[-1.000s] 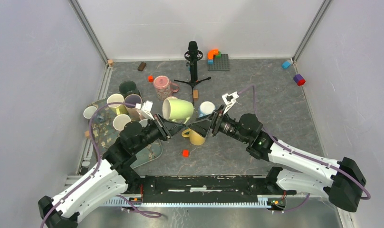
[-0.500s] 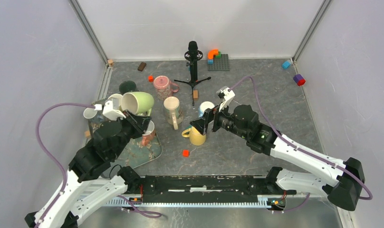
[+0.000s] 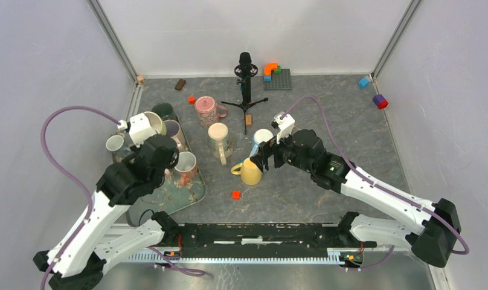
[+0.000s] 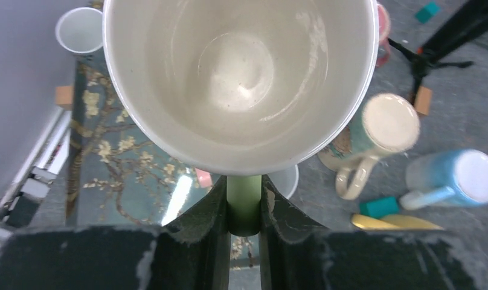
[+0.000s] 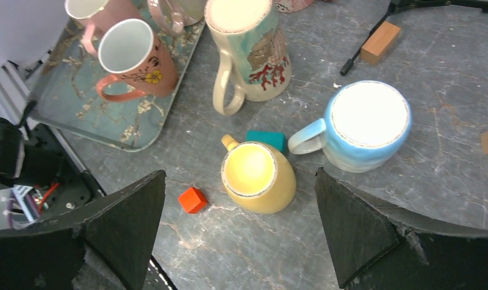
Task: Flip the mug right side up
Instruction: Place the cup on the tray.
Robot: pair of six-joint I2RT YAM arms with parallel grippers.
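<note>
My left gripper (image 4: 243, 187) is shut on the handle (image 4: 243, 208) of a green mug (image 4: 238, 72). The mug's cream inside faces the left wrist camera. In the top view this mug (image 3: 146, 125) hangs over the far left part of the flowered tray (image 3: 190, 194), just beyond the left gripper (image 3: 152, 139). My right gripper (image 5: 240, 171) stands wide open above an upside-down yellow mug (image 5: 258, 178), not touching it. An upside-down blue mug (image 5: 368, 124) and an upside-down tall cream mug (image 5: 244, 48) stand beside it. In the top view the right gripper (image 3: 261, 158) is over the table's middle.
On the tray (image 5: 72, 96) stand upright mugs, among them a salmon flowered one (image 5: 133, 60) and a white cup (image 3: 115, 143). A microphone stand (image 3: 246, 78) rises at the back. A red cube (image 5: 192, 199), a teal block (image 5: 266, 140) and a wooden block (image 5: 380, 42) lie near the mugs.
My left arm has swung left with the green mug, from the table's middle to over the tray, turning it on the way. My right gripper has opened wider and shifted slightly.
</note>
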